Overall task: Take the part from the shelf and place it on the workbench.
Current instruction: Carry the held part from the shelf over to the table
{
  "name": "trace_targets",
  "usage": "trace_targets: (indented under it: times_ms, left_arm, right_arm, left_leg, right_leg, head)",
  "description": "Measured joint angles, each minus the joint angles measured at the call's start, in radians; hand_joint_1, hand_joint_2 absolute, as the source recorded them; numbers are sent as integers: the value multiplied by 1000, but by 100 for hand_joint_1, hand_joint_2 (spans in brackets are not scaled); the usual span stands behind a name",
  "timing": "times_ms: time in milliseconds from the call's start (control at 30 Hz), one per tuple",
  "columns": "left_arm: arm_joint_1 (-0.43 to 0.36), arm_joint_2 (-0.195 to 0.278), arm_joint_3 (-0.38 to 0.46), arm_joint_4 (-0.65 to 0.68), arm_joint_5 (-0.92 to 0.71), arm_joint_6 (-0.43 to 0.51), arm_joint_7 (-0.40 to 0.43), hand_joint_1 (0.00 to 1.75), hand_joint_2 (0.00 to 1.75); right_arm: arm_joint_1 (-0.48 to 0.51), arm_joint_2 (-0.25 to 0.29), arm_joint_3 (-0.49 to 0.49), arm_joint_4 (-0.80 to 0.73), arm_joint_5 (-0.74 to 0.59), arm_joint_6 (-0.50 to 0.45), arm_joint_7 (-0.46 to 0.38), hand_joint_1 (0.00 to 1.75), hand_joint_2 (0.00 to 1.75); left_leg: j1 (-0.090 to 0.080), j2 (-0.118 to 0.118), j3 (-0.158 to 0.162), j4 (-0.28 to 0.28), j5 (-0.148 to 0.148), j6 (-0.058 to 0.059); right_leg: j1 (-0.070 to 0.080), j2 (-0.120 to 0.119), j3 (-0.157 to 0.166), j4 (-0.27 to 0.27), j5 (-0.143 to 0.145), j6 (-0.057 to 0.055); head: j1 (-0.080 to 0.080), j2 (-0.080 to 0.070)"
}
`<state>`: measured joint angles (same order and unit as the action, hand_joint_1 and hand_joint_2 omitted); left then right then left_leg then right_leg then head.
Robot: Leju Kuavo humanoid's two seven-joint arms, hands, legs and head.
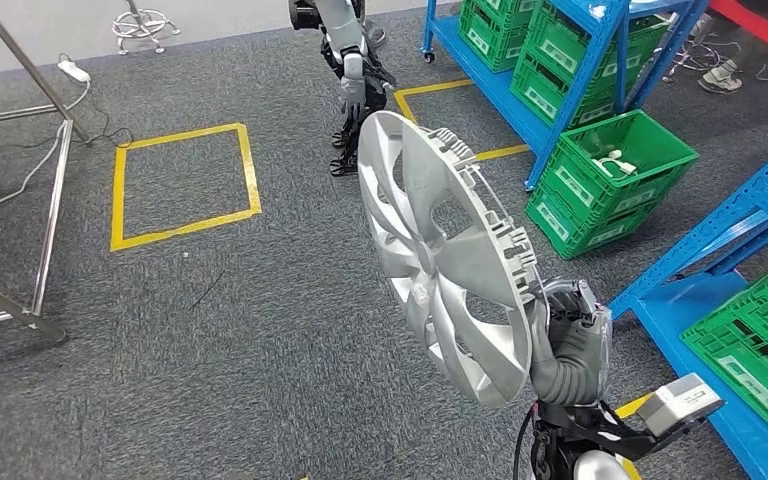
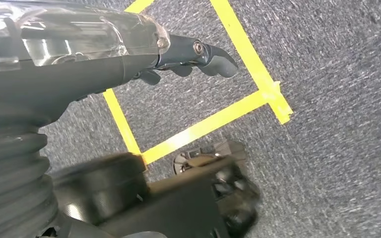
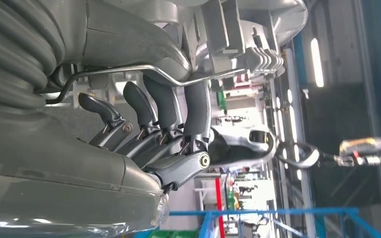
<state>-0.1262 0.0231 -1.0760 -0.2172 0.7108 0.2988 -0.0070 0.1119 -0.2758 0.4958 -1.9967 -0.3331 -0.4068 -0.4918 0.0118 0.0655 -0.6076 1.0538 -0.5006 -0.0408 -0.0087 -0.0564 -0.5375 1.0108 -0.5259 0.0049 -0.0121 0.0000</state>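
The part is a large silver wheel cover [image 1: 440,250], tilted on edge above the grey carpet in the head view. My right hand [image 1: 570,330] grips it at its lower rim, at the bottom right of that view. In the right wrist view the dark fingers [image 3: 163,114] curl over the cover's ribbed back edge [image 3: 248,44] and its wire ring. My left hand [image 2: 188,54] hangs over the carpet with its fingers loosely extended and nothing in it.
Blue shelving with green crates [image 1: 610,170] runs along the right, one crate low beside my right arm [image 1: 760,350]. A yellow tape square [image 1: 185,185] marks the carpet. A metal frame's legs [image 1: 50,200] stand at the left. Another robot [image 1: 350,80] stands ahead.
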Motion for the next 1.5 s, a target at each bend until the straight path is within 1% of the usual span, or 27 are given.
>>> trace_targets:
  times_ms: [33, 100, 167, 233, 300, 367, 467, 533, 600, 667, 733, 800, 867, 900, 933, 967, 1033, 1100, 1167, 1233, 1267, 1333, 1367, 1400, 1433, 1467, 1500]
  left_arm:
    - [0, -1, 0, -1, 3, 0, -2, 0, 175]
    - [1, -2, 0, -1, 16, -2, -7, 0, 175]
    - [1, 0, 0, -1, 30, -5, -15, 0, 175]
    - [0, 2, 1, -1, 37, -8, -21, 0, 175]
    - [0, 3, 1, -1, 40, -10, -23, 0, 175]
    - [1, 4, 1, 0, 41, -11, -23, 0, 175]
    - [1, 4, 1, 0, 41, -11, -23, 0, 175]
    - [1, 5, 1, 0, 42, -12, -23, 0, 175]
    - [0, 3, 1, -1, 46, -20, -23, 0, 175]
    - [-1, 1, 1, -1, 49, -30, -23, 0, 175]
    - [1, 2, 1, -1, 49, -33, -24, 0, 175]
    - [1, 4, 1, -1, 49, -33, -29, 0, 175]
    - [1, 4, 1, -1, 50, -32, -36, 0, 175]
    - [1, 4, 1, -1, 50, -32, -38, 0, 175]
    - [2, 4, 1, -1, 50, -32, -39, 0, 175]
    - [2, 4, 1, -1, 51, -32, -38, 0, 175]
    - [2, 4, 1, -1, 53, -33, -33, 0, 175]
    - [2, 3, 1, 0, 54, -35, -23, 0, 175]
    - [3, 3, 1, 0, 54, -37, -12, 0, 175]
    - [4, 3, 1, 0, 54, -38, -5, 0, 175]
    - [3, 3, 2, 0, 54, -39, -3, 0, 175]
    - [1, 2, 2, 0, 54, -41, -1, 0, 175]
    - [0, 2, 2, 0, 54, -41, 0, 0, 175]
    - [0, 1, 1, 0, 54, -42, 0, 0, 175]
    - [0, 1, 1, 0, 53, -42, -1, 0, 175]
    - [1, 1, 1, 0, 53, -42, -2, 0, 175]
    - [1, 1, 2, 0, 53, -42, -4, 0, 175]
  right_arm:
    - [-4, 0, 0, 0, 7, 1, 8, 175, 175]
    - [-18, 4, 1, 0, 23, 9, 30, 175, 175]
    - [-37, 10, 3, 1, 41, 16, 52, 175, 175]
    - [-53, 17, 6, 3, 55, 19, 66, 175, 175]
    - [-62, 24, 11, 7, 62, 19, 74, 175, 175]
    - [-66, 29, 15, 12, 64, 18, 79, 175, 175]
    - [-66, 31, 17, 14, 65, 18, 79, 175, 175]
    - [-68, 32, 18, 15, 65, 18, 80, 175, 175]
    - [-82, 39, 26, 16, 75, 17, 89, 175, 175]
    - [-97, 47, 35, 17, 88, 13, 103, 175, 175]
    - [-102, 53, 42, 20, 92, 9, 110, 175, 175]
    - [-107, 59, 48, 22, 93, 7, 112, 175, 175]
    - [-110, 62, 52, 24, 93, 6, 113, 175, 175]
    - [-111, 62, 54, 26, 93, 6, 113, 175, 175]
    - [-112, 63, 56, 28, 93, 6, 114, 175, 175]
    - [-114, 63, 57, 30, 93, 7, 115, 175, 175]
    - [-121, 65, 60, 33, 93, 10, 117, 175, 175]
    - [-131, 66, 64, 33, 94, 14, 119, 175, 175]
    - [-139, 67, 68, 33, 96, 18, 120, 175, 175]
    - [-142, 67, 71, 33, 97, 18, 121, 175, 175]
    - [-144, 67, 72, 33, 97, 19, 121, 175, 175]
    - [-144, 67, 74, 34, 97, 20, 122, 175, 175]
    - [-144, 67, 75, 35, 97, 20, 122, 175, 175]
    - [-143, 67, 77, 37, 97, 21, 122, 175, 175]
    - [-143, 67, 78, 39, 97, 21, 122, 175, 175]
    - [-143, 67, 80, 40, 97, 22, 122, 175, 175]
    - [-144, 67, 81, 41, 97, 22, 122, 175, 175]
  left_leg:
    - [-4, 4, 3, -10, -4, 9]
    - [-7, -13, 0, -12, 0, 27]
    - [-8, -29, 0, -14, 3, 39]
    - [-11, -44, 1, -15, 5, 49]
    - [-19, -63, 1, -15, 5, 56]
    - [-25, -81, 2, -14, 6, 58]
    - [-27, -90, 3, -14, 6, 58]
    - [-28, -98, 5, -14, 6, 59]
    - [-26, -121, 0, -14, 10, 53]
    - [-24, -143, -8, -16, 17, 43]
    - [-26, -117, -18, -1, 4, 34]
    - [-22, -74, -58, 81, -48, 22]
    - [-11, -64, -114, 194, -99, 8]
    - [-5, -64, -129, 223, -103, 1]
    - [0, -61, -126, 218, -89, -5]
    - [4, -54, -104, 176, -60, -11]
    - [6, -10, -39, 54, -6, -17]
    - [0, 21, -7, -7, 8, -1]
    - [-4, 7, -9, -8, 7, 22]
    - [-4, -13, -9, -10, 9, 35]
    - [-3, -23, -8, -11, 10, 41]
    - [-6, -45, -8, -11, 12, 49]
    - [-9, -58, -8, -11, 13, 52]
    - [-12, -71, -7, -11, 13, 54]
    - [-15, -84, -6, -11, 14, 55]
    - [-18, -98, -5, -11, 14, 56]
    - [-19, -111, -3, -11, 14, 57]
  right_leg:
    - [1, -5, 0, 2, -2, 5]
    - [-2, -14, 1, 3, -5, 13]
    - [-6, 3, -9, 33, -32, 20]
    - [-7, 34, -55, 143, -94, 21]
    - [-6, 48, -114, 271, -141, 15]
    - [-2, 51, -133, 302, -130, 4]
    - [1, 53, -127, 282, -108, -2]
    - [6, 58, -106, 229, -72, -9]
    - [16, 85, -52, 98, -16, -26]
    - [21, 98, -16, 11, 9, -37]
    - [16, 79, -8, -9, 17, -36]
    - [13, 58, -2, -23, 24, -37]
    - [11, 36, -2, -23, 24, -37]
    - [10, 25, -1, -23, 23, -35]
    - [9, 14, -1, -22, 21, -32]
    - [7, 4, 0, -20, 18, -28]
    - [5, -12, 0, -9, 8, -13]
    - [8, -22, 0, 2, 0, 0]
    - [7, -33, 3, 3, -3, 6]
    - [2, -22, -1, 19, -22, 12]
    - [0, -5, -13, 52, -46, 15]
    - [-1, 34, -66, 175, -111, 16]
    - [0, 44, -97, 240, -134, 14]
    - [1, 49, -119, 282, -141, 10]
    - [3, 52, -126, 289, -129, 4]
    - [5, 57, -116, 258, -98, -4]
    - [9, 68, -93, 198, -57, -13]
  head:
    - [1, 0]
    - [5, 0]
    - [9, 0]
    - [18, 0]
    - [29, 0]
    - [37, 0]
    - [38, 0]
    - [40, 0]
    - [45, 0]
    - [50, 0]
    - [48, 0]
    - [37, 0]
    - [26, 0]
    - [22, 0]
    - [18, 0]
    - [15, 0]
    - [6, 0]
    - [2, 0]
    - [6, 0]
    - [9, 0]
    - [13, 0]
    - [24, 0]
    - [30, 0]
    - [37, 0]
    - [42, 0]
    - [46, 0]
    - [49, 0]
